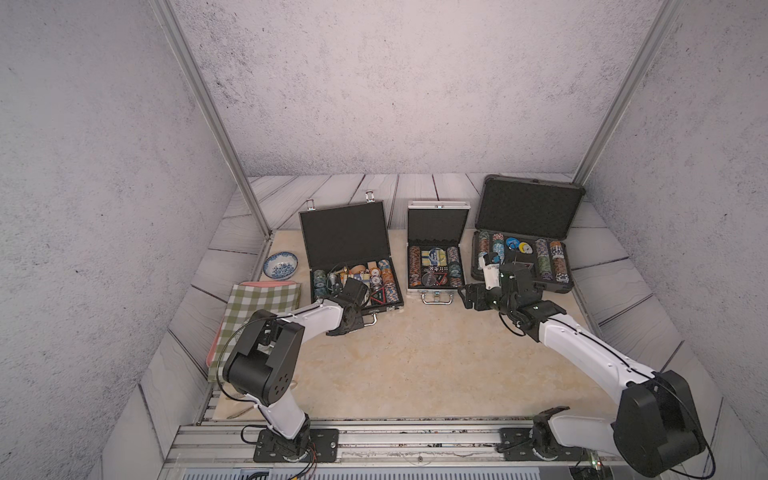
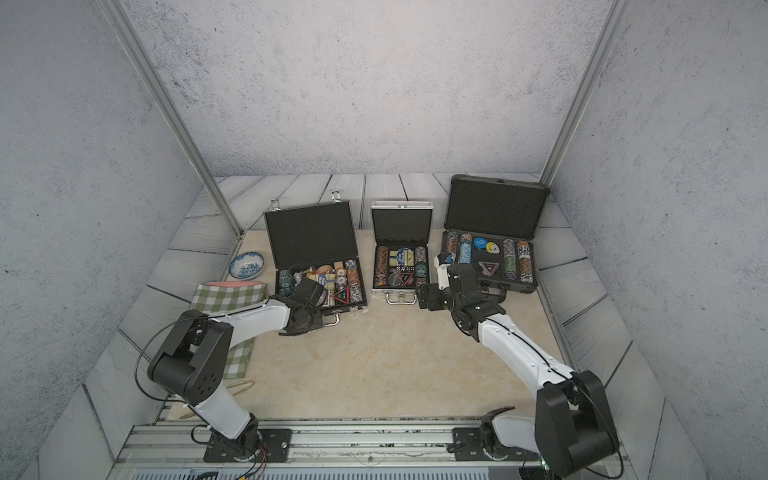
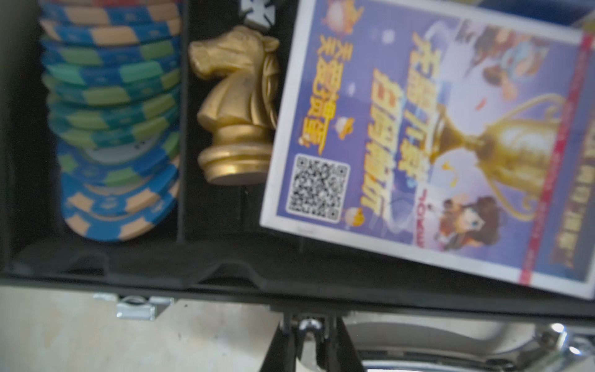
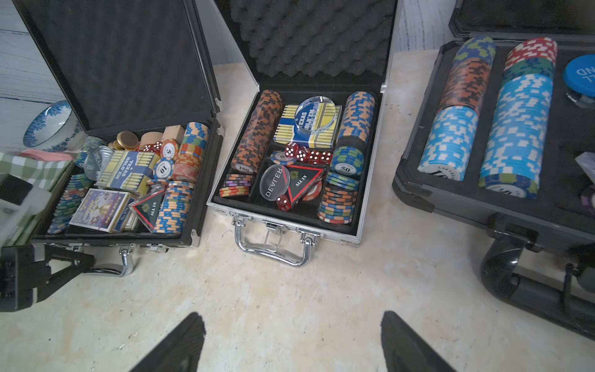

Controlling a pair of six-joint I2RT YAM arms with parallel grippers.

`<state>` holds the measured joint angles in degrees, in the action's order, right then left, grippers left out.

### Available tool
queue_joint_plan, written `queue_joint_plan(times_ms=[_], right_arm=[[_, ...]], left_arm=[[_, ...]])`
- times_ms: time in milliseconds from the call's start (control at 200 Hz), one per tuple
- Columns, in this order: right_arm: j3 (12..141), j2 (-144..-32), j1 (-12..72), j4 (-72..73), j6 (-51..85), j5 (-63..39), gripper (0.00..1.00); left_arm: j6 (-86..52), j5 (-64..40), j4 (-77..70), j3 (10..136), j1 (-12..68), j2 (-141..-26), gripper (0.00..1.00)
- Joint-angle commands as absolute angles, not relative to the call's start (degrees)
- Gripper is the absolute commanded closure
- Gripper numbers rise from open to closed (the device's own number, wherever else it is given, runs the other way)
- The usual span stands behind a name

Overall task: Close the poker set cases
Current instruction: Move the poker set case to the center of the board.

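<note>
Left gripper around black case handle

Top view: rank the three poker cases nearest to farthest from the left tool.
1. black flat case: on the left; the left tool is at its front handle.
2. silver case: middle of the row, next one over.
3. ribbed dark-grey case: far right, by the other arm.

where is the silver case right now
In both top views the silver case stands open in the middle of the row, between the black case on the left and the dark-grey case on the right.
</note>
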<state>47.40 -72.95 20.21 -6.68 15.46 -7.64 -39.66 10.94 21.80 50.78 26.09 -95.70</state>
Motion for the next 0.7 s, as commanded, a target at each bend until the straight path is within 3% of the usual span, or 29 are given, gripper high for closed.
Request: queue_joint_plan(times_ms=[0,691], right_arm=[[47.28,-74.08,20.78,-6.35,16.39,-8.26,0.13],[48.25,-76.67,22.99,-4.68,17.19,-8.26,0.12]], left_arm=[[-39.07,8.52,27.55,49.46,29.27,-93.34,0.85],[-48.73,8.88,34.82,42.6,38.38,-84.44,0.85]])
